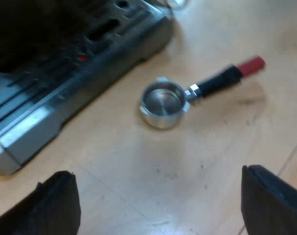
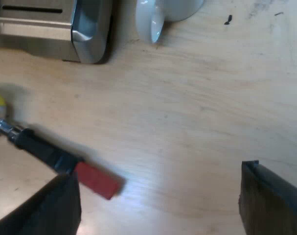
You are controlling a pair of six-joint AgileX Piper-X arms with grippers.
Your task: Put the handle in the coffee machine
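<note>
Our left gripper [image 1: 160,205] and right gripper [image 2: 158,200] both hang with jaws spread wide and empty over the tabletop [image 1: 138,181]. The holder [image 1: 199,89] lies loose just beside the coffee machine [image 1: 65,73], its metal cup nearest the machine and its red end pointing away. We judge pickup comes first: close squarely on the dark handle, keep the cup level, then raise it to the machine's front and twist to lock.
</note>
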